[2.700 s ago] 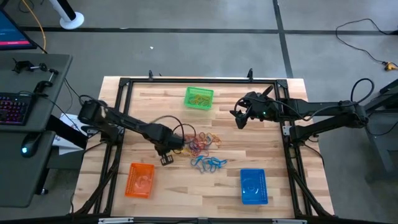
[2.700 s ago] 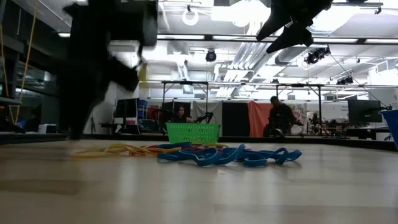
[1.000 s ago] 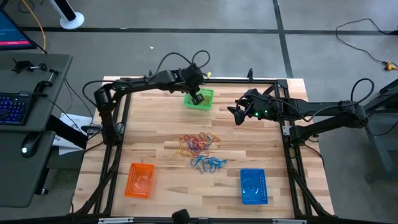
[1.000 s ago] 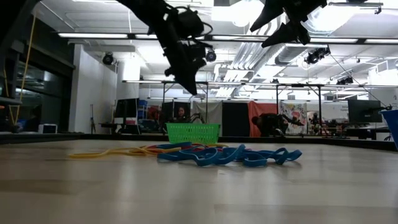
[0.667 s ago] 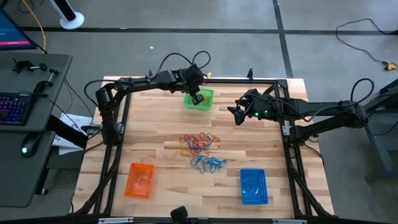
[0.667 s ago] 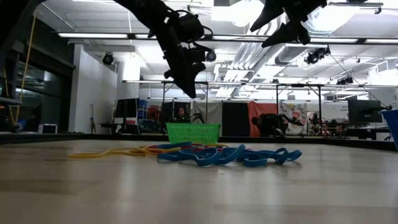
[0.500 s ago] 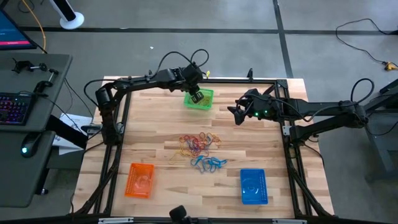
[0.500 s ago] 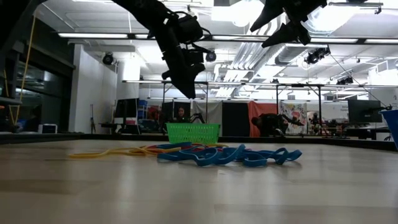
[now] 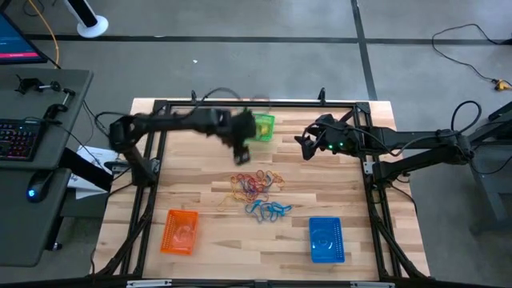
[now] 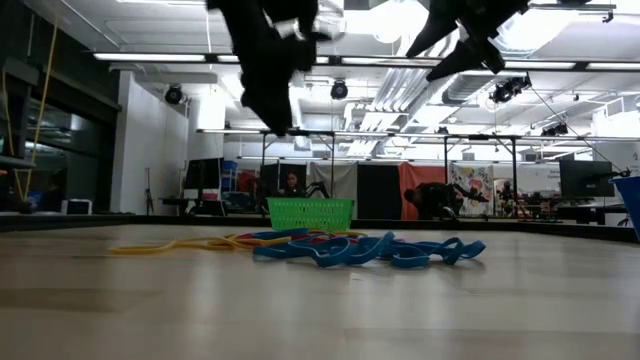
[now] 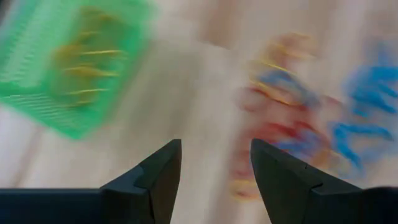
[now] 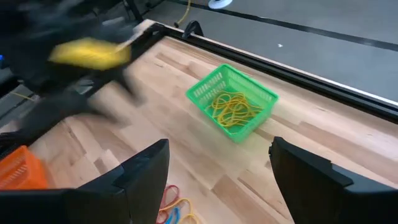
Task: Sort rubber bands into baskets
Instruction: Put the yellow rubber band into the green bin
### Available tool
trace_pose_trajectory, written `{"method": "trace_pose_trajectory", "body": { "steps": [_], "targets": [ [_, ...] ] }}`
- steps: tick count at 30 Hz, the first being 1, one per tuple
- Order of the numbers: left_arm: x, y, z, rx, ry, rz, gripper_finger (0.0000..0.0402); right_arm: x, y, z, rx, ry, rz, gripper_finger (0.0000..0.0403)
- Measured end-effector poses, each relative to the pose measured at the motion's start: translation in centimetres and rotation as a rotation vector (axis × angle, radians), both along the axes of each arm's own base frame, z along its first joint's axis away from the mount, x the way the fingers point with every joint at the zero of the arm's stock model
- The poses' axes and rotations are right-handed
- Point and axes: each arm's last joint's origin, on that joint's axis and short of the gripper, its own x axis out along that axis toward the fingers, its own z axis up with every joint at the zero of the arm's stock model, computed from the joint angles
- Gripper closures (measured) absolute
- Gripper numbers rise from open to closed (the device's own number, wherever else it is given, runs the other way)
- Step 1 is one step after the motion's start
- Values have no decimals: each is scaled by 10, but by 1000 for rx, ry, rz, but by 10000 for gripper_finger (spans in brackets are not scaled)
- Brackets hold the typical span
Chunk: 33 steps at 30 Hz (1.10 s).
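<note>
Rubber bands (image 9: 258, 190) lie heaped mid-table, unsorted; yellow ones fill the green basket (image 9: 261, 126). Left gripper (image 11: 214, 163), jaws spread, empty, faces the heap. Right gripper (image 12: 217, 163) waits, spread.

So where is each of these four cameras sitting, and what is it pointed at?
High view: overhead, straight down on the table; both arms show.
Low view: table height, looking across the rubber bands into the room; arms overhead.
Left wrist: on the left gripper, open, facing the bands.
Right wrist: on the right gripper, open.
All share the green basket.
</note>
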Motion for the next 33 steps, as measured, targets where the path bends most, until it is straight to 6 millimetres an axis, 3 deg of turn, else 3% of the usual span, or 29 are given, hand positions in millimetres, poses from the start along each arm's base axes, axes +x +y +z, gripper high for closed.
{"method": "trace_pose_trajectory", "body": {
  "steps": [2,6,11,17,22,33],
  "targets": [
    [-8,-33,-3,-31,-40,-64,215,0,0,0,-1,5,-1,137],
    [-35,-90,-37,-105,-37,-108,215,-1,0,-1,5,6,-4,137],
    [-68,-130,-87,-183,29,-48,215,-1,0,-1,5,12,-5,137],
    [-87,-151,-106,-222,86,17,215,-1,0,-2,0,21,-4,137],
    [-95,-158,-113,-112,107,18,215,1,-1,-5,-21,45,-31,137],
    [-81,-153,-130,-69,98,8,215,15,-1,-20,-8,111,-25,137]
  ]
}}
